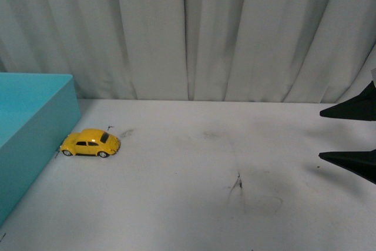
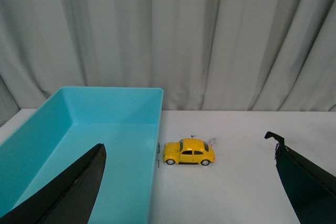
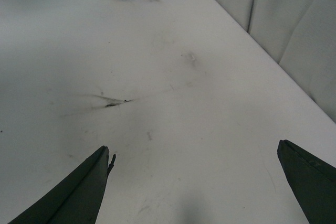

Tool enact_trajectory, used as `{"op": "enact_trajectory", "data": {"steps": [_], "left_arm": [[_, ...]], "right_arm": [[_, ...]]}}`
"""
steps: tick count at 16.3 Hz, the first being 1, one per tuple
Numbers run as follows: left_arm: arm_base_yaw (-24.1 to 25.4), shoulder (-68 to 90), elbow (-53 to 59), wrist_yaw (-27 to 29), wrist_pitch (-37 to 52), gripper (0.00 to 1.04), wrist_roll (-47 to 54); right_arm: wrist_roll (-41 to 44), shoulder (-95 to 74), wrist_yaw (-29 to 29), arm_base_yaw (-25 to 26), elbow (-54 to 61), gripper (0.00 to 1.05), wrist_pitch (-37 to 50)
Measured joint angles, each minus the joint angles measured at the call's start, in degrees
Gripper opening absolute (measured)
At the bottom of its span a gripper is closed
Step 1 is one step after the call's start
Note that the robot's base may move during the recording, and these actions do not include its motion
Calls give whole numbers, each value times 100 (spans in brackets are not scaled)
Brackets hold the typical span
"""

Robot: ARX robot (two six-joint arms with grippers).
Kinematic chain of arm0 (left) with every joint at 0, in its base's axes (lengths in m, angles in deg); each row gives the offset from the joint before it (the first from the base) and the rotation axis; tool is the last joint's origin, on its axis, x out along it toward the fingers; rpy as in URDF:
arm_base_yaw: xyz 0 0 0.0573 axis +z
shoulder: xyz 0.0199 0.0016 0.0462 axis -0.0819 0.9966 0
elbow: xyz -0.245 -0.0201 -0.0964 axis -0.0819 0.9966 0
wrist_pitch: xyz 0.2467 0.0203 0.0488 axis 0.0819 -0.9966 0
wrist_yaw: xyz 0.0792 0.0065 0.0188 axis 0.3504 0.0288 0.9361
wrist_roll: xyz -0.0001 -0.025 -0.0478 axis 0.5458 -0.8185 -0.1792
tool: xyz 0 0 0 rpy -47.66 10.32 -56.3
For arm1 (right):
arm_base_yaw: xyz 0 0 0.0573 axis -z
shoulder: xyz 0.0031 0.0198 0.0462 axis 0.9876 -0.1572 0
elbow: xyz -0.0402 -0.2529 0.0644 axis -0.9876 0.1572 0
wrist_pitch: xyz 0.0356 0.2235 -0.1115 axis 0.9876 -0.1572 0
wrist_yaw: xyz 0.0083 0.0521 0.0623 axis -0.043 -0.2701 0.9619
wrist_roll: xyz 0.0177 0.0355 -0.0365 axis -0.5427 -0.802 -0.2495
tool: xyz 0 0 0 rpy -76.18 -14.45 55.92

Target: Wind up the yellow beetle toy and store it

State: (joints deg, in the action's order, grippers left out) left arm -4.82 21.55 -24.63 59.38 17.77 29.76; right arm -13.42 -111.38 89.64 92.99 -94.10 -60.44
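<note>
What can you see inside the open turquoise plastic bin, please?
The turquoise plastic bin shows only bare floor and walls; the glossy yellow beetle toy car stands outside, beside its wall. One dark finger of the left gripper hides the near corner.

Looks like a robot lab or test booth. Shown by a bare white desk, scuffed with dark marks, shut in along the far side by a plain pale curtain in folds, and a single turquoise plastic bin at the left edge.
</note>
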Motion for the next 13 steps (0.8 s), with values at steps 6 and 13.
{"op": "enact_trajectory", "data": {"steps": [6,13], "left_arm": [[0,0,0,0,-2,98,0],[0,0,0,2,0,98,0]], "right_arm": [[-4557,590,-4144,-734,2841,68,6516],[-6811,3018,-6227,-914,5346,2,7772]]}}
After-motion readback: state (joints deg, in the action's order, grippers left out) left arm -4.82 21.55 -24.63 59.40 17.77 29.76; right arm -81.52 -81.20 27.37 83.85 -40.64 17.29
